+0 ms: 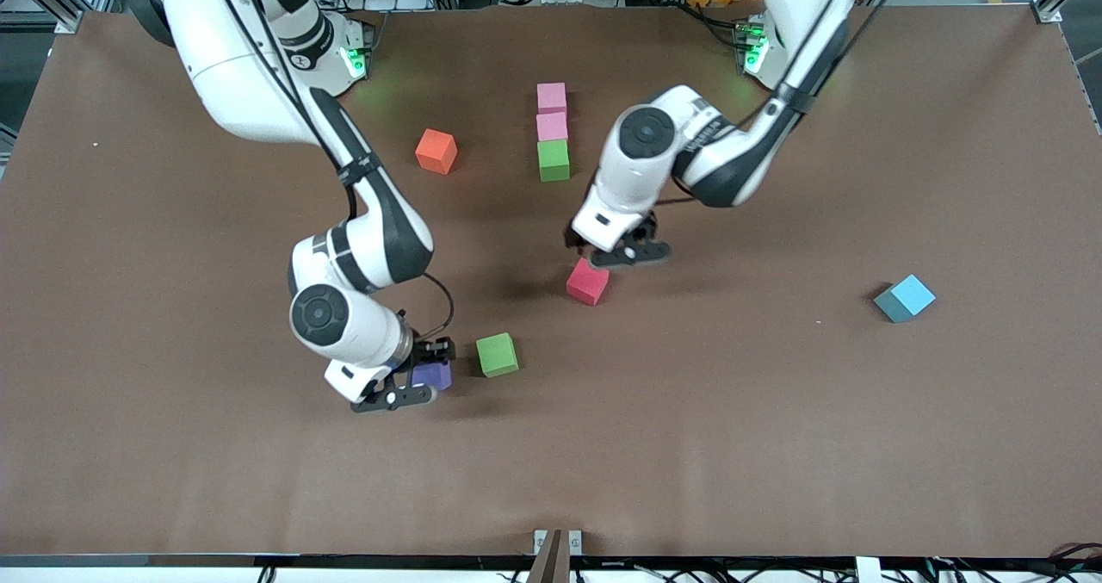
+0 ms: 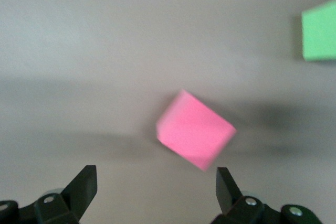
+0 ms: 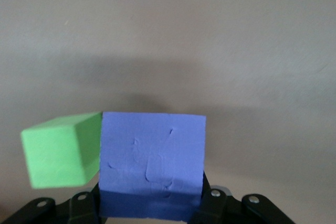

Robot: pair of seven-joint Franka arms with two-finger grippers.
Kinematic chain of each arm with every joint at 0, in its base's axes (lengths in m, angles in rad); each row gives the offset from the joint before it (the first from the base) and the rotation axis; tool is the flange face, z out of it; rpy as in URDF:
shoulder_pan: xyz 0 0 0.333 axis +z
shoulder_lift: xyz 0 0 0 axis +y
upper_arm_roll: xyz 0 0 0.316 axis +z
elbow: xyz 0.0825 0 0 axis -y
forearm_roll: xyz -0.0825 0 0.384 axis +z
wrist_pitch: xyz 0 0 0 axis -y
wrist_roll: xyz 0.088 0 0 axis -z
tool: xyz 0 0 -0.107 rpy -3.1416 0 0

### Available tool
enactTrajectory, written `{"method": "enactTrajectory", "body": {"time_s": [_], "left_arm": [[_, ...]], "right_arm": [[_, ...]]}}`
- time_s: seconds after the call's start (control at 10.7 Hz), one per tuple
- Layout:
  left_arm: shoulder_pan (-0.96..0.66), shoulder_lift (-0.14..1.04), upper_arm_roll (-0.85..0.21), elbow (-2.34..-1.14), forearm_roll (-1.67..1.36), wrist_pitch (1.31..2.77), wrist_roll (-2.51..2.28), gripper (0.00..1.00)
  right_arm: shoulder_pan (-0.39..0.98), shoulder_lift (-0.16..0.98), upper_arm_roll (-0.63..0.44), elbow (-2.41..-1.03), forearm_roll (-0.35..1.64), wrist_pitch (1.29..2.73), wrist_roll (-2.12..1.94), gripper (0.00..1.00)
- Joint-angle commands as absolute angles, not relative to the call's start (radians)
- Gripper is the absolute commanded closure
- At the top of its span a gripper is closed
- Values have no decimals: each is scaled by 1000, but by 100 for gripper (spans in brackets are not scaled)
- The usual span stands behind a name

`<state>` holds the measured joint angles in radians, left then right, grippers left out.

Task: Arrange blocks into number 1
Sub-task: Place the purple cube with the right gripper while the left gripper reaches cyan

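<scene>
Right gripper (image 1: 419,380) clamps the purple block (image 1: 432,375); left gripper (image 1: 622,248) hangs spread wide, empty.
Purple sits just beside a green block (image 1: 498,355); the hot-pink block (image 1: 588,282) lies under the left gripper.

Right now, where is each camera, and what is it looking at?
Front view: high across the table, facing both arms, left gripper and right gripper.
Left wrist view: on the left wrist, looking past open fingers at the hot-pink block.
Right wrist view: on the right wrist, fingers clamping the purple block.
</scene>
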<state>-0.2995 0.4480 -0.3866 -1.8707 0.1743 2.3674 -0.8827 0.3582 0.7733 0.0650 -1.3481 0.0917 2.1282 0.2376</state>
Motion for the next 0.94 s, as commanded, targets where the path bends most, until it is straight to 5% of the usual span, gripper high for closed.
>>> {"method": "enactTrajectory", "body": {"time_s": [0.0, 0.47, 0.84], "left_arm": [[-188, 410, -356, -1882, 183, 2359, -687, 0], [26, 403, -328, -1884, 178, 2356, -216, 0], [71, 422, -187, -1893, 63, 2355, 259, 0]], "right_arm": [[350, 643, 118, -1512, 98, 2140, 323, 100], [544, 624, 158, -1592, 95, 2207, 607, 100], [750, 588, 153, -1720, 81, 2288, 750, 100]]}}
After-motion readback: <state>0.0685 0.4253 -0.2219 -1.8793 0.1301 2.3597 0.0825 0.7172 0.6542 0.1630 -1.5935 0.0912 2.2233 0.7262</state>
